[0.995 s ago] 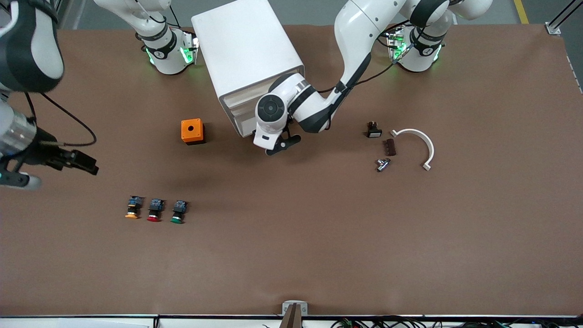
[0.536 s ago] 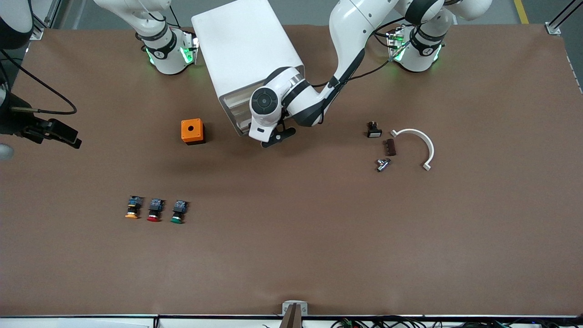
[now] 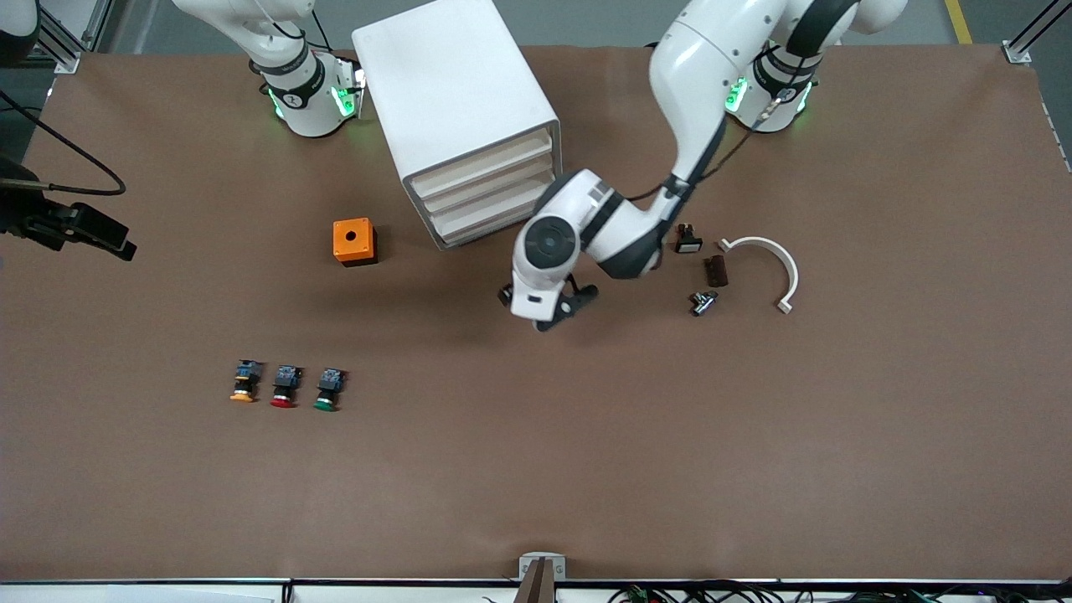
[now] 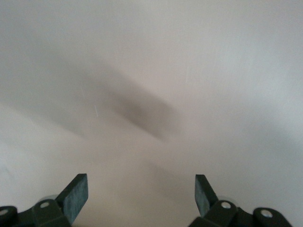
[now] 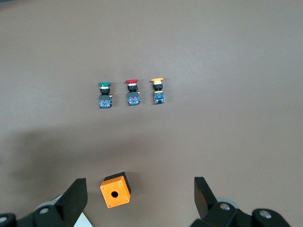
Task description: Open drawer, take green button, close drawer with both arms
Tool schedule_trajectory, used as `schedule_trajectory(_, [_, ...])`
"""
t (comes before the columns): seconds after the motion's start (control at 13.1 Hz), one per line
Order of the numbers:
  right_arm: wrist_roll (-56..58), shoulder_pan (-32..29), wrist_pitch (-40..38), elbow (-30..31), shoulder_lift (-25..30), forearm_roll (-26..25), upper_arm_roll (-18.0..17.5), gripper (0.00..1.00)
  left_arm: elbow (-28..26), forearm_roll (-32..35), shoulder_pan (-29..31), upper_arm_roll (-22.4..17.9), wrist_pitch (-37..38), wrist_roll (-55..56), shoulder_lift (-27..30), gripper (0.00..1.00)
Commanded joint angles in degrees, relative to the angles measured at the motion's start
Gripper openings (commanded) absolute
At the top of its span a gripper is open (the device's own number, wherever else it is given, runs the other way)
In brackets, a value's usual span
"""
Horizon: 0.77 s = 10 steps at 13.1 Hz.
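Observation:
The white cabinet (image 3: 456, 92) stands near the robots' bases, and its lower drawers (image 3: 494, 219) sit flush with the front. The green button (image 3: 327, 392) lies on the table nearer to the front camera, at the end of a row of three; it also shows in the right wrist view (image 5: 104, 94). My left gripper (image 3: 544, 311) hangs open and empty over bare table in front of the cabinet; its wrist view (image 4: 142, 189) shows only table. My right gripper (image 3: 92, 230) is at the right arm's end of the table, open and empty (image 5: 141, 194).
A red-capped button (image 3: 285, 389) and a yellow-capped button (image 3: 244, 385) lie beside the green one. An orange box (image 3: 354, 241) with a round hole sits beside the cabinet. A black switch (image 3: 687, 239), brown piece (image 3: 716, 270), metal piece (image 3: 703, 301) and white curved bracket (image 3: 766, 268) lie toward the left arm's end.
My left gripper has drawn back from the cabinet's front, toward the left arm's end and the front camera. My right gripper has pulled toward the table's edge.

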State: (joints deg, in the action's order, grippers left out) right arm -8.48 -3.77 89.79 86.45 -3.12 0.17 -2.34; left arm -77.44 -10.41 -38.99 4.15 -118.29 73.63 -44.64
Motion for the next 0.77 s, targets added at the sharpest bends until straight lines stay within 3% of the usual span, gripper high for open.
schedule_trajectory(0.0, [0.74, -1.32, -1.36, 0.91, 1.01, 0.53, 0.23, 1.0, -1.58, 1.62, 5.65, 0.42, 1.22, 0.38, 6.74, 1.0])
schedule_trajectory(0.38, [1.18, -1.68, -1.54, 1.01, 1.1, 0.53, 0.41, 1.0, -1.49, 8.64, 15.07, 0.42, 4.99, -4.08, 14.48, 1.0])
schedule_trajectory(0.69, [5.23, -1.59, -1.63, 0.83, 1.1, 0.27, 0.5, 1.0, -1.4, 9.0, 22.71, 0.33, 10.44, -14.28, 19.93, 1.0])
